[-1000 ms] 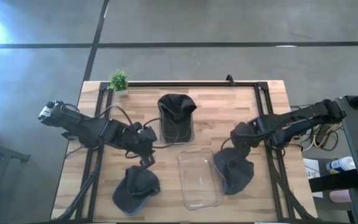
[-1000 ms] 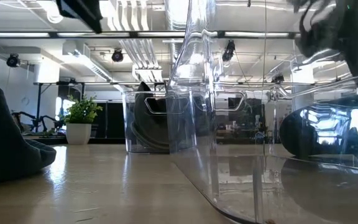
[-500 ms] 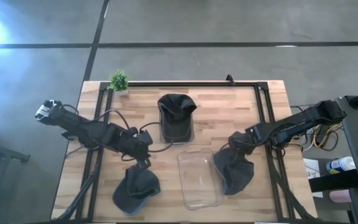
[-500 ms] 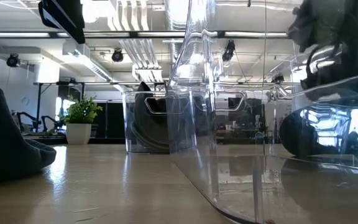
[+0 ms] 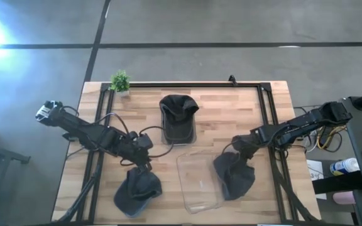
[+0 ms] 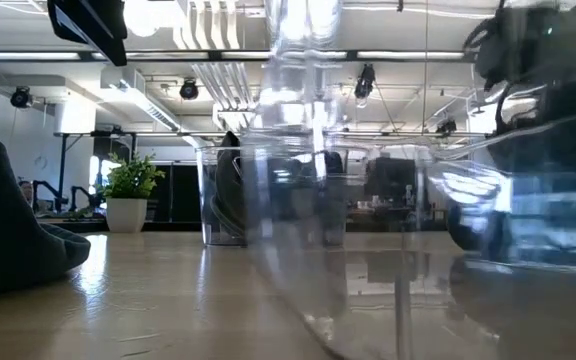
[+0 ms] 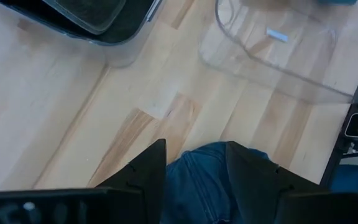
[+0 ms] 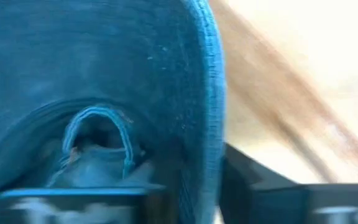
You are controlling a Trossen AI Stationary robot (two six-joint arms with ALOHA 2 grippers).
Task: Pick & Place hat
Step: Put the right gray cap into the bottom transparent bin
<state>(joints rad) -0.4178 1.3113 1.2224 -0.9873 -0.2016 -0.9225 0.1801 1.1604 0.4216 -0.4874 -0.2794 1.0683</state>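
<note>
Three dark blue hats show. One hat (image 5: 178, 112) sits in a clear bin at the far middle. A second hat (image 5: 136, 191) lies on the table at the near left. My left gripper (image 5: 144, 167) hangs part open well above its far edge (image 7: 197, 183), not yet around it. The third hat (image 5: 234, 179) lies at the near right beside a clear container (image 5: 197, 185). My right gripper (image 5: 238, 153) is shut on that hat's far part. My right gripper holds the near-right hat by its curved edge (image 8: 211, 118), which stands between the two fingers. The fingers slant down from the table's right and far side. The hat's body (image 5: 234, 182) rests on the table below the gripper.
A small potted plant (image 5: 120, 81) stands at the far left corner. A black rail frame (image 5: 187, 85) runs along the table's far side and both ends. Cables (image 5: 115, 122) trail across the wood by the left arm. Bare wood lies between the bin and the clear container.
My right gripper has come down toward the near edge onto the near-right hat and shut on it. The hat and the clear container beside it have shifted a little toward the table's left. My left gripper has moved down toward the near-left hat.
</note>
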